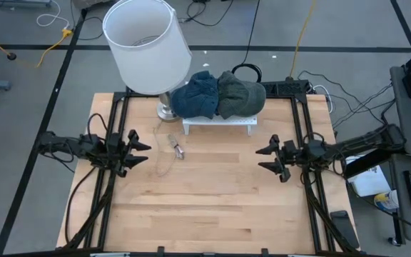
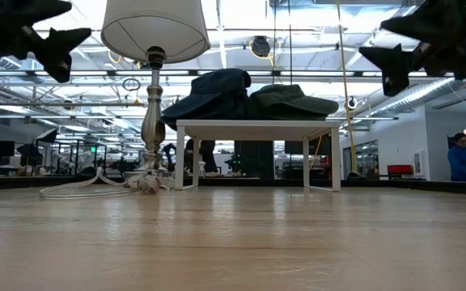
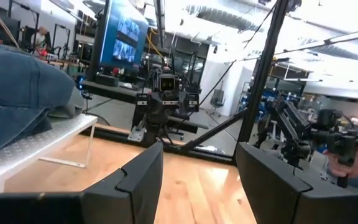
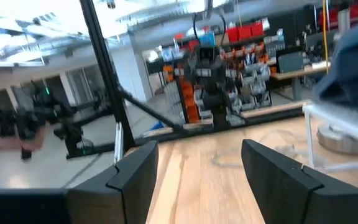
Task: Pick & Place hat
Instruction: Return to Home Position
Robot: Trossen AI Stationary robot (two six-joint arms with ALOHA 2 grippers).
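- High view: the stack of blue denim caps sits on the small white slatted shelf at the far side of the pale wooden table, touching a dark olive cap beside it.
  - A lamp with a white drum shade stands just beside the shelf's left end.
  - The left gripper and right gripper face each other across the bare middle of the table, each with fingers spread and nothing between them.
  - The shelf's long axis runs left to right, and the caps lie beyond the line joining the two claws. The blue stack is nearer the left one.
- Low view: both claws hang high, the left gripper and the right gripper well above the board. The blue caps rest on the shelf top.
- Left wrist view: the left claw is parted and empty, with the denim off to one side and clear of it.
- Right wrist view: the right claw is likewise spread and bare, and a blue cap edge shows at the side.
- Judgement: placing looks finished, and any retreat should draw away from the shelf, not toward it.
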